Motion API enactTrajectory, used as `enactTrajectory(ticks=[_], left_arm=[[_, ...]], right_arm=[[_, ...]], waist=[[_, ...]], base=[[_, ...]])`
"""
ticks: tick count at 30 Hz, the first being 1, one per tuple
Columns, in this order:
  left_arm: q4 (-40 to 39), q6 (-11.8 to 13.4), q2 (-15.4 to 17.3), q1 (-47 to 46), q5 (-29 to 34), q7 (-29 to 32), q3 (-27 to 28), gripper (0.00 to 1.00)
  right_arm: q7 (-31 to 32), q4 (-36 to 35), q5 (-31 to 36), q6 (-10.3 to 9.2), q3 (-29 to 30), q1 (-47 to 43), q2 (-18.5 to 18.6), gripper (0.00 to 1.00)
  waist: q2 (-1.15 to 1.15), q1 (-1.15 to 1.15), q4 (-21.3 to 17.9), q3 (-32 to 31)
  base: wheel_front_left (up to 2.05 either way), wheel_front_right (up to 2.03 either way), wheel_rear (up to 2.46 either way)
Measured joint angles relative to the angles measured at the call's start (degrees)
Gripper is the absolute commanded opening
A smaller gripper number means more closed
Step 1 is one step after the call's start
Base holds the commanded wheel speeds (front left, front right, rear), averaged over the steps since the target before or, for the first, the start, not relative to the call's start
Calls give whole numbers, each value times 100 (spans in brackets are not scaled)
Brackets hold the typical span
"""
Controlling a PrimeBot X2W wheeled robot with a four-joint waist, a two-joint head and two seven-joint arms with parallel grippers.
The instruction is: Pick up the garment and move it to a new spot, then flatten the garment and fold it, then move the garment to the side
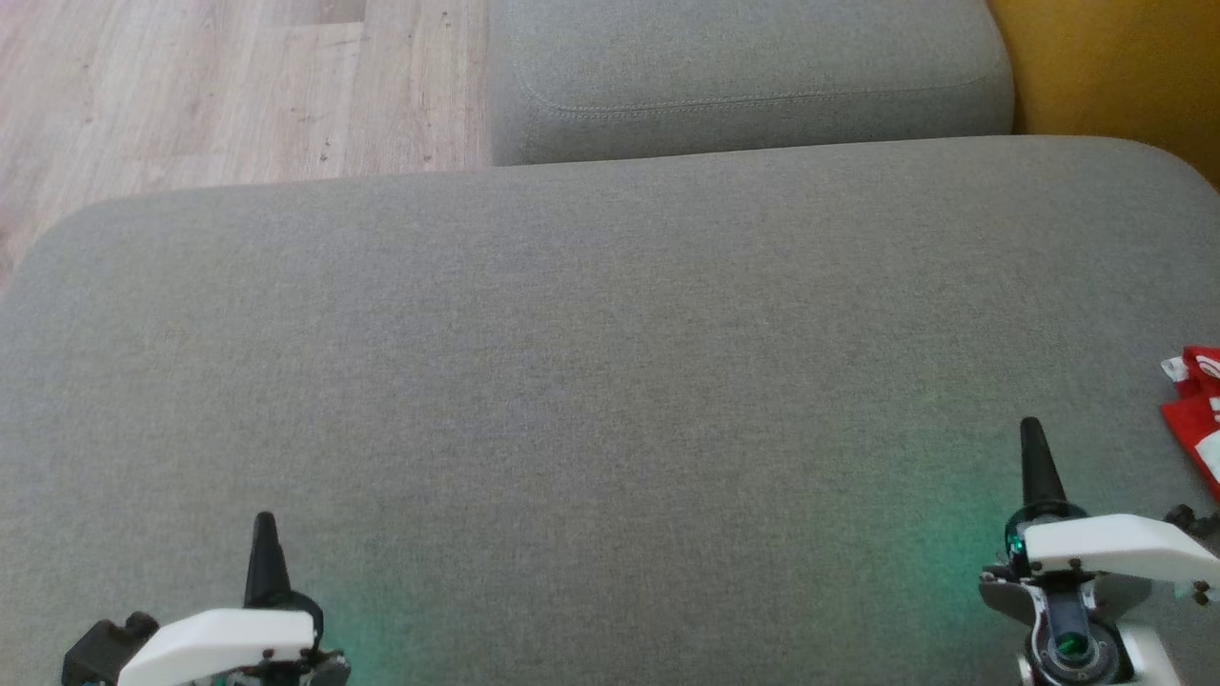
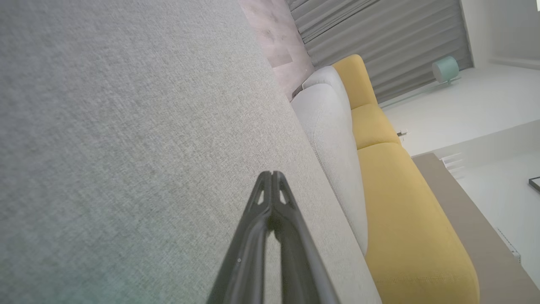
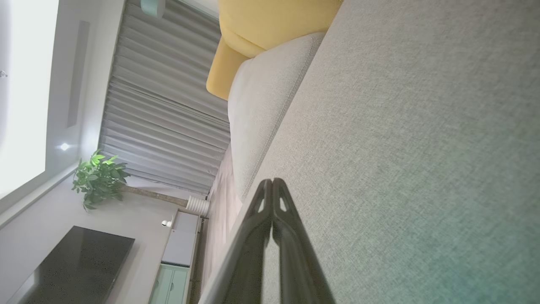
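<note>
A: Start at the left. What is the left gripper (image 1: 264,522) doing?

B: Its two dark fingers are pressed together into one point, with nothing between them. It sits over the near left of the big grey cushion (image 1: 610,333). The left wrist view agrees: the tips meet, with bare fabric beyond them.

A: And the middle?

B: Plain grey cloth. Behind it is a second grey cushion (image 1: 743,86), with wood floor (image 1: 191,95) at the upper left and yellow upholstery (image 1: 1115,67) at the upper right.

A: The right gripper (image 1: 1031,429)?

B: Also fully closed and empty. It's a little further forward than the left one.

A: So where is the garment (image 1: 1196,405)?

B: It's red with white markings and lies on the cushion at the right edge of the head view. That puts it just to the right of the right gripper, partly cut off. I can't tell whether it is folded or crumpled.

A: What could go wrong from here?

B: Three things, I'd judge. With the jaws closed, a reach would only shove the cloth along, perhaps off the cushion's edge. Most of the garment is out of frame, so a grasp at the visible corner could catch a single layer and leave the rest dragging. And the left arm is well apart from it, so if both are needed it faces a long reach across that may crowd the right arm.
</note>
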State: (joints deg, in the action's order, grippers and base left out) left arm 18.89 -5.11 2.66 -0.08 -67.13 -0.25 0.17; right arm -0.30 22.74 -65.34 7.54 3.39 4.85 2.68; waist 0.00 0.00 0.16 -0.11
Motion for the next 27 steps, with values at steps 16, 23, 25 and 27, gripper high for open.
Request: enactTrajectory(ticks=[16, 23, 25, 27], left_arm=[[-82, -77, -2, -105, -918, 229, 170, 0], [-144, -96, -3, -147, -1402, 371, 216, 0], [-152, -99, -3, -196, -1522, 382, 245, 0], [-183, -103, -4, -222, -1646, 428, 292, 0]], right_arm=[[243, -230, -968, 0, 143, -2, 0, 0], [357, -363, -1492, 0, 246, -4, -1, 0], [390, -390, -1616, -1, 260, -6, -1, 0], [414, -423, -1749, 0, 274, -8, -1, 0]], waist=[[0, 0, -6, 11], [0, 0, -9, 16], [0, 0, -10, 18], [0, 0, -11, 19]], base=[[0, 0, 0], [0, 0, 0], [0, 0, 0], [0, 0, 0]])
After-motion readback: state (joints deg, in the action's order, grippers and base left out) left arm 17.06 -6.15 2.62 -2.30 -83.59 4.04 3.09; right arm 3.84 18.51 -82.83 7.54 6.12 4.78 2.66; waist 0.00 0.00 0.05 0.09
